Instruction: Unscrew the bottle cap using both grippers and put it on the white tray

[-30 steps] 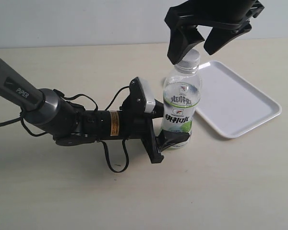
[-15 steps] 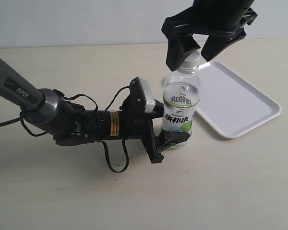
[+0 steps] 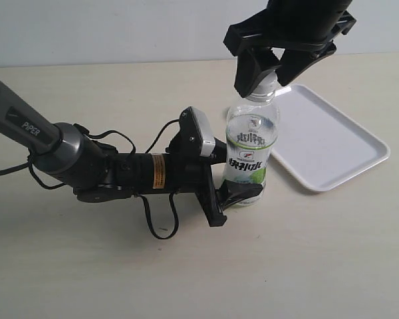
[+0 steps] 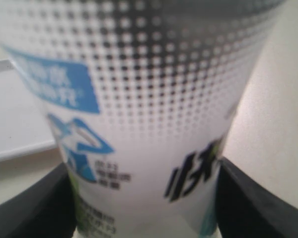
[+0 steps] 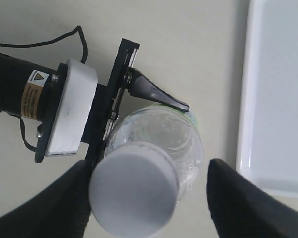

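The clear bottle with its white-and-green label stands upright on the table, just left of the white tray. My left gripper reaches in from the left and is shut on the bottle's lower body; both black fingers press the label in the left wrist view. My right gripper hangs over the neck, open, with its fingers on either side of the white bottle cap. One finger touches the cap's side. The other finger stands apart from it.
The left arm marked "PIPER" lies low across the table's left half, with loose cables around it. The tray's near rim runs close beside the bottle. The tray holds nothing.
The right gripper has come down from above the bottle so its fingers now flank the cap, and its jaws have narrowed. The left gripper and bottle have not moved.
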Tool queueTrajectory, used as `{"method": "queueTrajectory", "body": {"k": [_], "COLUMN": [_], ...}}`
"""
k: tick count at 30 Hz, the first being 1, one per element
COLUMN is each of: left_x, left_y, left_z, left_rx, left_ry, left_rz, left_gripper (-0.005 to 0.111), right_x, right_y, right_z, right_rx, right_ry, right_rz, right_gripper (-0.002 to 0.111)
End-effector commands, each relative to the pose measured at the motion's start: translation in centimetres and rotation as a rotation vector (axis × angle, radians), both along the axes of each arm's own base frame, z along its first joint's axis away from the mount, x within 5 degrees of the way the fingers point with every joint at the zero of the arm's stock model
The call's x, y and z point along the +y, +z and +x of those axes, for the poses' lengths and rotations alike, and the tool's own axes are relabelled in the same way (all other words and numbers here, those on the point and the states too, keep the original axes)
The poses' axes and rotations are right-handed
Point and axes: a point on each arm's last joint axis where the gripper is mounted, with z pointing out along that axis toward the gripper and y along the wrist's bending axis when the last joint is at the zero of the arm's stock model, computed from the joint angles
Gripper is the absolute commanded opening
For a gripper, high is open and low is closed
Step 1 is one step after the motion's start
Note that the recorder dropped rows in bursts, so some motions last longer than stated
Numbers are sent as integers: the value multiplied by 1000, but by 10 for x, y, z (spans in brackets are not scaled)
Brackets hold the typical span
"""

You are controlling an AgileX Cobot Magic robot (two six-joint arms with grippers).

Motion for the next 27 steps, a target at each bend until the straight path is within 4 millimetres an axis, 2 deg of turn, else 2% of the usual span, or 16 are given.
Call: {"method": "queueTrajectory", "body": {"k": [1, 4, 9, 13, 16, 22, 27], "left_x": [1, 1, 1, 1, 1, 1, 1], "left_y": [-6, -6, -6, -6, -6, -6, -6], "left_z": [-2, -2, -2, -2, -2, -2, -2], "left_rx": [-7, -7, -7, -7, -7, -4, -7], "left_ry": [-14, -14, -14, -14, -14, -14, -14], "left_rz": [62, 62, 62, 62, 62, 62, 62], "left_gripper": [0, 0, 0, 0, 0, 0, 0], "right_x": [3, 3, 3, 3, 3, 3, 0], "right_y": [4, 4, 4, 5, 12, 39, 50], "right_z": [1, 1, 1, -1, -1, 0, 1], "right_rx": [-24, -26, -31, -39, -66, -154, -204], "right_ry": [9, 19, 43, 95, 113, 117, 118], "right_rz": [33, 35, 30, 18, 20, 41, 16], "right_gripper": [55, 45, 17, 1, 0, 0, 0]}}
